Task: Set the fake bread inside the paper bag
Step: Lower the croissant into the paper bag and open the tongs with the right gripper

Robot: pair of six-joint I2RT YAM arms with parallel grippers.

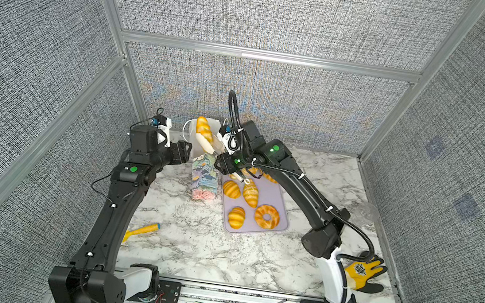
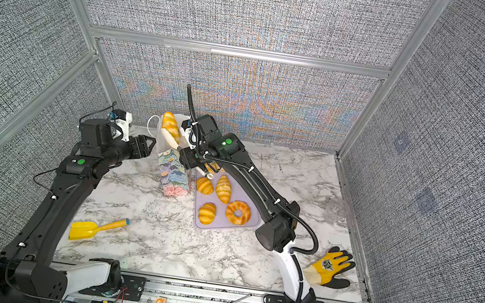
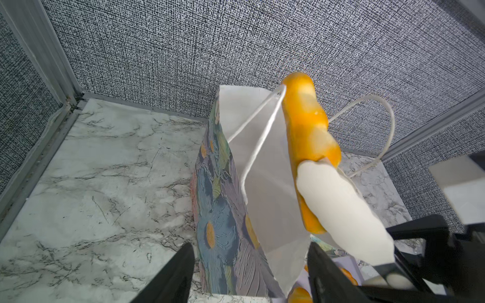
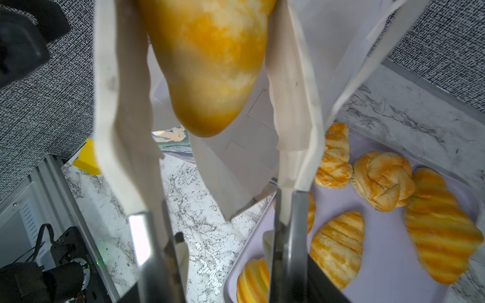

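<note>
Jutting from the paper bag (image 1: 205,179) is fake bread (image 1: 204,129).

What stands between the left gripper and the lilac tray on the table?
The paper bag stands upright between the left gripper and the lilac tray; both top views show it.

Two black robot arms with white bases (image 1: 138,279).
Left arm (image 1: 102,219), lower left, and right arm (image 1: 304,183), right of centre, show green round lights (image 1: 133,169) and white clips (image 1: 113,205); left gripper (image 2: 147,145) has black fingers (image 3: 173,275), right gripper (image 1: 208,144) too.
</note>
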